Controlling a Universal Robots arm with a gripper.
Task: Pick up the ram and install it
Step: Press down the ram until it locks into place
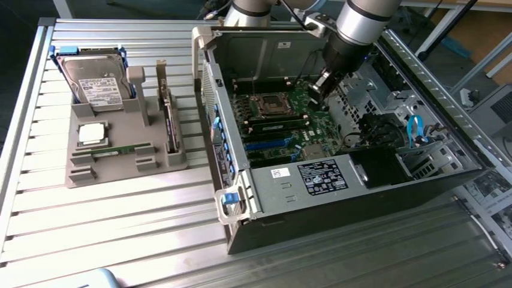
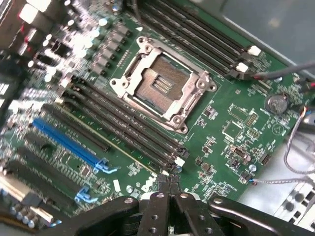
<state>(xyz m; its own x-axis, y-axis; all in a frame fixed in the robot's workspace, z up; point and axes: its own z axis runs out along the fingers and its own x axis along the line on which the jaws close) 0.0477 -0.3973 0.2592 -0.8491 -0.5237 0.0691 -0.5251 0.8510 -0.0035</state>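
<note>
A long green ram stick lies flat in a slot of the grey holder tray, left of the computer case. Another thin green stick stands on edge in a memory slot beside the processor socket; in the wrist view I see it as a narrow pale line among the black slots. My gripper hangs inside the open case over the motherboard, past the slots' end. Its black fingertips are pressed together, shut, with nothing between them.
The tray also carries a grey hard drive, a square silver processor chip and an upright card. The case walls, a blue-clipped cable and loose wires crowd around the board.
</note>
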